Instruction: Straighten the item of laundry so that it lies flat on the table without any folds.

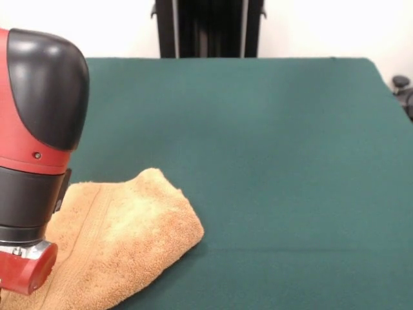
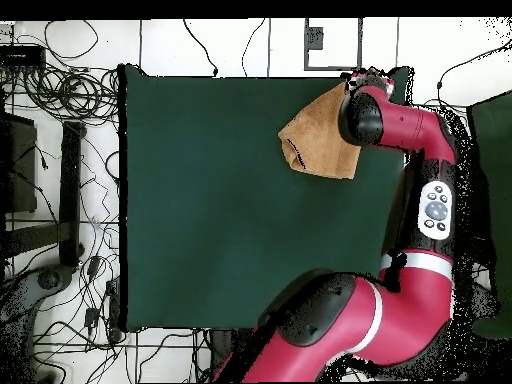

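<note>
The large rectangular table (image 1: 271, 148) with its dark green felt-like cloth fills most of both views, its surface smooth and bare apart from 1 item near a corner. Around it in the overhead view lies a pale tiled floor (image 2: 160, 45) strewn with black cables (image 2: 60, 110), thickest along the table's left side, and a second dark green surface (image 2: 492, 150) shows at the right edge. In the front view a white wall (image 1: 310, 26) rises behind the table's far edge, with a separate black stand standing against it at the top centre. The red and black Sawyer arm (image 2: 400, 300) is next in bulk: overhead it rises from the base at the bottom, bends along the table's right side and ends over the upper right corner; in the front view its wrist section (image 1: 35, 148) looms large at the left edge, in front of the cloth. The small orange-tan terry-cloth towel (image 1: 129, 239) lies at that corner, near the table's edge, doubled over on itself with a rounded fold toward the table's middle and a woven band (image 1: 97, 226) running across it. The gripper itself is hidden behind the arm's end, so I cannot tell how its jaws stand.
</note>
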Tool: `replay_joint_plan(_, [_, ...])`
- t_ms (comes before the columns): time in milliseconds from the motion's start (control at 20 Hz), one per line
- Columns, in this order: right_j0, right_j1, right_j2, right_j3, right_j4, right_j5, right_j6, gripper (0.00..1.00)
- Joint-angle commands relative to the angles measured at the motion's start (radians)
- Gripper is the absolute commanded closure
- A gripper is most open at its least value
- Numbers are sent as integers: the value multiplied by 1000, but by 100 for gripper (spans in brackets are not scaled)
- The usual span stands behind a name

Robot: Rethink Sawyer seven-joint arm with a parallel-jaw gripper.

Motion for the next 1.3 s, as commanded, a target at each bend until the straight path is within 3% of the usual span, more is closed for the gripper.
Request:
replay_joint_plan(50, [24, 10, 44, 168, -5, 71, -89, 100])
replay_joint_plan(400, [143, -2, -141, 188, 18, 134, 265, 100])
replay_joint_plan(1000, [226, 9, -323, 250, 138, 57, 579, 100])
replay_joint_plan(1300, [226, 19, -339, 282, 197, -16, 628, 100])
